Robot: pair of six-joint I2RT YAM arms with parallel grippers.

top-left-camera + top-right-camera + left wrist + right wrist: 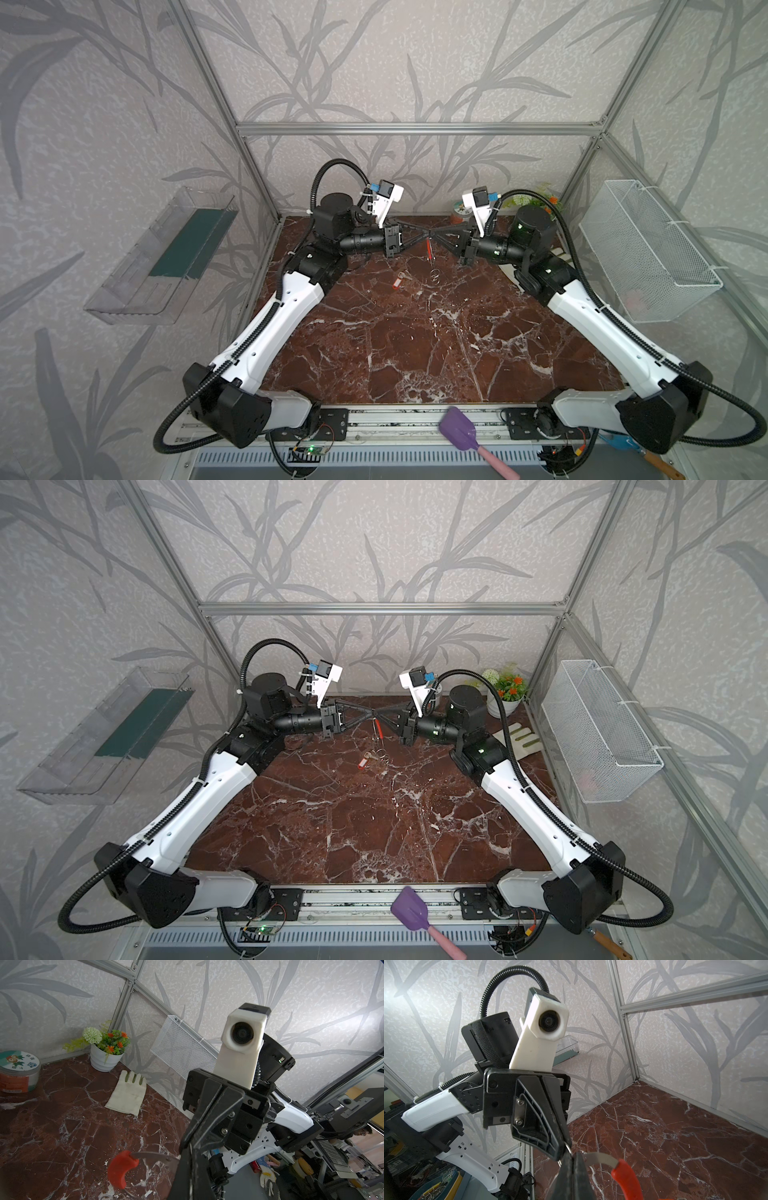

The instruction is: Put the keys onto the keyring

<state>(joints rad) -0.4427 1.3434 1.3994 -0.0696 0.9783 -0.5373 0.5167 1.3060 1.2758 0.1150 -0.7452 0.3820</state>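
Red-brown marble table [415,332] carries the light, rigid red-orange plastic key tag [399,280]; judged easiest to grip across its flat body. Raised above the table, the left pincer [427,241] and right pincer [435,240] both clench the thin, springy silvery-grey hoop keyring [429,251].

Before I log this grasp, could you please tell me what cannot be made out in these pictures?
- keyring: its holes are too small to see in both top views; both wrist views cut the hoop off at the frame edge.
- key tag: its label is too small to read in both top views.
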